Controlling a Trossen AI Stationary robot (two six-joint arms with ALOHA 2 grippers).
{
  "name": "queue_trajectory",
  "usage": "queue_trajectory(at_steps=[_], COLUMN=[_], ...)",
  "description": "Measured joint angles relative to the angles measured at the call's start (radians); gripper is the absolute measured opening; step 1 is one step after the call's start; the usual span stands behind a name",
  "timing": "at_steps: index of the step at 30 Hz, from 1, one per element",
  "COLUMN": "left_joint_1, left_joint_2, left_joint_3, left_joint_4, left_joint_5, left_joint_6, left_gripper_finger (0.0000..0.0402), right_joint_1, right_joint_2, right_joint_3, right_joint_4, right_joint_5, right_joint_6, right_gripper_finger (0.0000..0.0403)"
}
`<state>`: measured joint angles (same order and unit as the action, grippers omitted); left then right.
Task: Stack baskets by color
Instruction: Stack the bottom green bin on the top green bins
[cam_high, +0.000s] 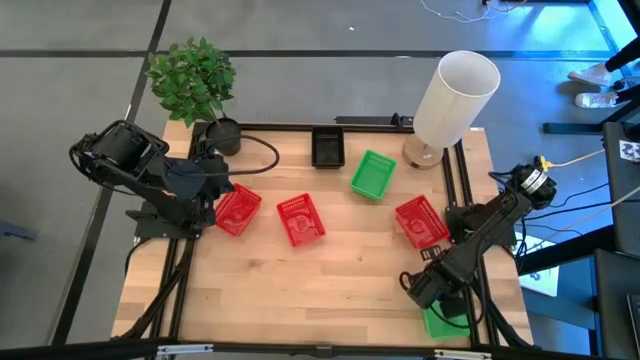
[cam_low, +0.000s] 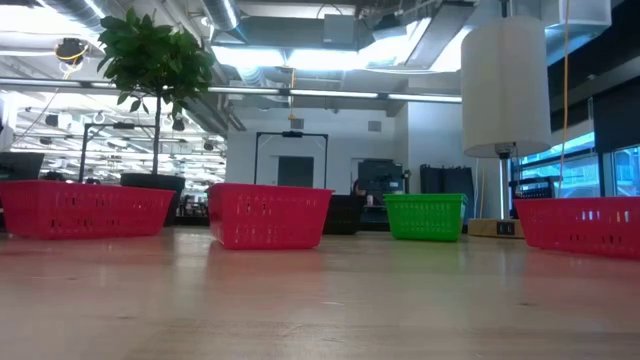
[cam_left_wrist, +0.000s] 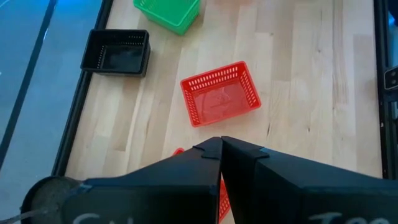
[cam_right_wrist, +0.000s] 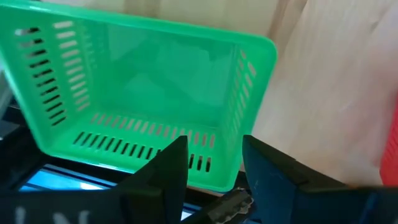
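Three red baskets (cam_high: 237, 210) (cam_high: 300, 220) (cam_high: 421, 221) sit upright across the middle of the table. Behind them stand a green basket (cam_high: 373, 174) and a black basket (cam_high: 328, 147). Another green basket (cam_right_wrist: 143, 99) lies at the near right corner, over the frame rail. My right gripper (cam_right_wrist: 214, 165) hangs open just above this basket's wall, with one finger over the inside and one over the outside. I see no touch. My left gripper (cam_left_wrist: 221, 149) is shut and holds nothing, high above the leftmost red basket (cam_left_wrist: 179, 151).
A black plant pot (cam_high: 222, 133) with a leafy plant stands at the far left corner. A large white cylinder (cam_high: 455, 95) stands at the far right. Black frame rails (cam_high: 465, 200) run along the table's sides. Bare wood lies in front of the red baskets (cam_low: 268, 215).
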<state>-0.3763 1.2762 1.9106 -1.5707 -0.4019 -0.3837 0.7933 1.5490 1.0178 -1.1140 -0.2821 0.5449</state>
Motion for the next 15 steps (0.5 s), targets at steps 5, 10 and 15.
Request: queue_trajectory(at_steps=[5, 10, 15], left_joint_1=[0.000, 0.000, 0.000], left_joint_2=[0.000, 0.000, 0.000], left_joint_3=[0.000, 0.000, 0.000], left_joint_4=[0.000, 0.000, 0.000], left_joint_5=[0.000, -0.006, -0.010], left_joint_6=[-0.008, -0.033, -0.048], left_gripper_finger=[0.0000, 0.0000, 0.0000], right_joint_1=[0.000, 0.000, 0.000], right_joint_2=[0.000, 0.000, 0.000], right_joint_3=[-0.032, -0.044, -0.093], right_joint_4=[0.007, 0.010, 0.097], right_joint_5=[0.008, 0.028, 0.029], right_joint_6=[0.000, -0.006, -0.002], right_gripper_finger=[0.0151, 0.0151, 0.0151])
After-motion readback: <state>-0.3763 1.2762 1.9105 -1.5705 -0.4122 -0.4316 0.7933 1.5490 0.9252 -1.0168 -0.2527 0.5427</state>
